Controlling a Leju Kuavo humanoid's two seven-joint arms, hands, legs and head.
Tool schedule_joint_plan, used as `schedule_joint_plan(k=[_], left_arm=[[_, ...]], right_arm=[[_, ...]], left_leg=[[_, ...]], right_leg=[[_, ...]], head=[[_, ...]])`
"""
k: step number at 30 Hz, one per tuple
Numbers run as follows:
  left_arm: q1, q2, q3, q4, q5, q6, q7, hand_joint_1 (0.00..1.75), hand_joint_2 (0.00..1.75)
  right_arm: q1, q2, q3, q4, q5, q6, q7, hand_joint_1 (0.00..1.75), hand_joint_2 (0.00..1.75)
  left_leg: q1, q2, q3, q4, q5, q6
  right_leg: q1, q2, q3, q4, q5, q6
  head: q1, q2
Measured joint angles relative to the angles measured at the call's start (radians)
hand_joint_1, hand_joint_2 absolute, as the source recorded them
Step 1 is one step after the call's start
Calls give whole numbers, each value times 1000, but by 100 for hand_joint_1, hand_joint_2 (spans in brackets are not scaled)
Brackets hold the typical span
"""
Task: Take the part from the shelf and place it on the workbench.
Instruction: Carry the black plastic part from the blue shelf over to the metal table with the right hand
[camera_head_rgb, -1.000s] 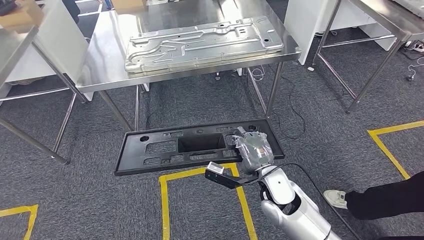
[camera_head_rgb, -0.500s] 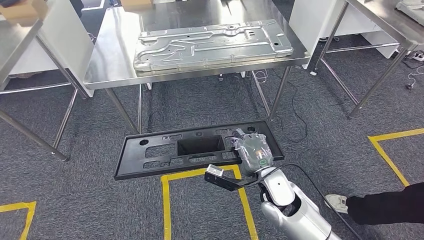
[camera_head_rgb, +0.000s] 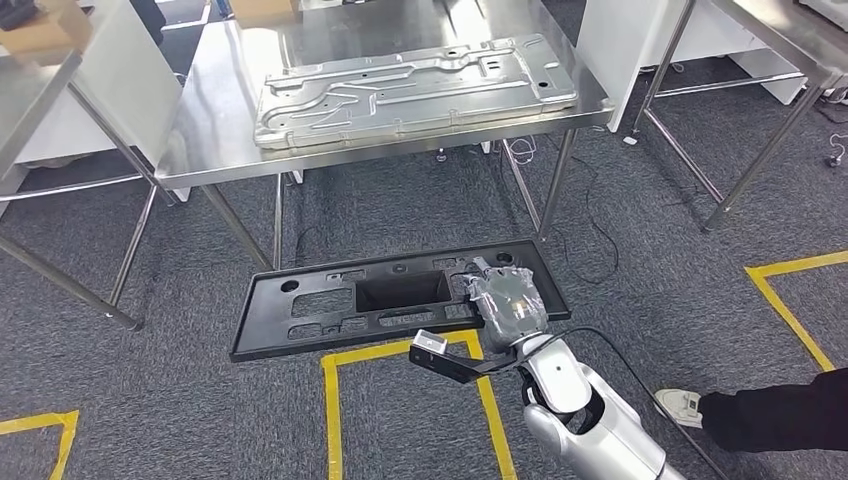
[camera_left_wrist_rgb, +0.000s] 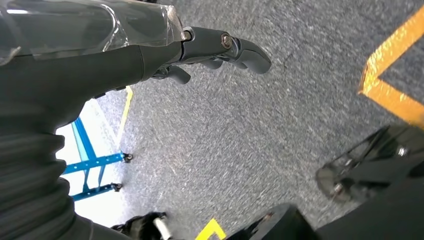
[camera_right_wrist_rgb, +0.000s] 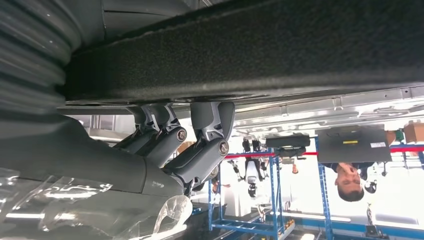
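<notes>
A long black plastic panel (camera_head_rgb: 330, 305) with cut-outs hangs level above the grey carpet in the head view. My right hand (camera_head_rgb: 508, 303), wrapped in clear film, grips its right end. In the right wrist view the fingers (camera_right_wrist_rgb: 200, 145) hook around the panel's dark edge (camera_right_wrist_rgb: 250, 50). Ahead stands the steel workbench (camera_head_rgb: 210, 140) with a large stamped metal plate (camera_head_rgb: 410, 85) lying on it. My left hand (camera_left_wrist_rgb: 220, 47) hangs over the carpet in the left wrist view, its fingers loosely extended and holding nothing.
Steel tables stand to the left (camera_head_rgb: 40, 90) and right (camera_head_rgb: 770, 40) of the workbench. Yellow tape lines (camera_head_rgb: 335, 400) mark the carpet. A person's dark trouser leg and shoe (camera_head_rgb: 770, 415) are at the lower right. A cable (camera_head_rgb: 590, 230) lies by the workbench's right leg.
The whole view sways slightly as the camera moves. The panel stays in my right hand. The person's leg stays in about the same place at the lower right.
</notes>
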Motion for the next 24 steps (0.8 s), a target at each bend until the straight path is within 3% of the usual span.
schedule_joint_plan(k=[2,4,6,8,10,12,13,14,15,17,18,19,22,24], left_arm=[[-1,1,0,0,-1,0,0,0,175],[-4,2,0,1,-2,0,0,0,175],[-4,3,0,1,-2,0,0,0,175],[-4,1,0,1,-2,0,0,0,175],[-5,-2,0,1,-3,0,0,0,175],[-7,-3,0,1,-3,0,0,0,175],[-6,-3,0,1,-3,0,0,0,175],[-5,-3,0,1,-3,0,0,0,175],[-4,-4,0,1,-3,0,0,0,175],[-3,-4,0,1,-4,0,0,0,175],[-4,-5,0,1,-4,0,0,0,175],[-5,-4,0,1,-5,0,0,0,175],[-7,-4,0,1,-5,0,0,0,175],[-8,-3,0,1,-5,0,0,0,175]], right_arm=[[-2,0,1,-3,1,0,1,175,175],[-4,-1,1,-5,2,0,2,175,175],[-4,-1,2,-8,2,1,3,175,175],[-6,-2,4,-10,4,2,3,175,175],[-10,-4,6,-12,6,4,3,175,175],[-9,-6,8,-12,7,4,3,175,175],[-7,-7,9,-12,7,5,3,175,175],[-5,-9,11,-12,7,5,3,175,175],[-4,-10,12,-12,7,6,3,175,175],[-4,-11,13,-12,7,6,3,175,175],[-5,-11,13,-12,7,6,3,175,175],[-6,-11,13,-12,7,6,3,175,175],[-7,-12,14,-12,7,7,2,175,175],[-10,-12,14,-12,7,7,2,175,175]], left_leg=[[-8,1,74,-167,81,23],[-19,3,121,-270,115,42],[-25,4,130,-289,115,49],[-19,3,143,-307,121,51],[-11,3,154,-319,126,52],[-13,2,156,-317,123,55],[-13,1,158,-315,120,56],[-14,0,159,-312,116,55],[-14,-1,162,-309,111,53],[-15,-2,168,-297,96,44],[-17,-2,169,-291,88,39],[-20,-2,168,-286,81,36],[-21,-1,167,-280,70,29],[-16,0,146,-228,40,17]], right_leg=[[0,1,10,-5,-2,1],[-2,1,15,-11,-4,7],[-3,-1,17,-17,-4,18],[0,-4,15,-4,-17,27],[5,-5,-28,93,-71,28],[7,-3,-108,243,-130,31],[7,-3,-137,290,-138,33],[7,-3,-147,295,-125,35],[6,-4,-134,254,-92,36],[4,-4,-66,104,-14,37],[3,-4,-37,42,10,35],[2,-3,-20,7,20,31],[2,-2,-15,-4,16,16],[0,-1,-9,-4,12,7]], head=[[0,0],[0,0],[0,0],[0,0],[0,0],[0,0],[0,0],[0,0],[0,0],[0,0],[0,0],[0,0],[0,0],[0,0]])
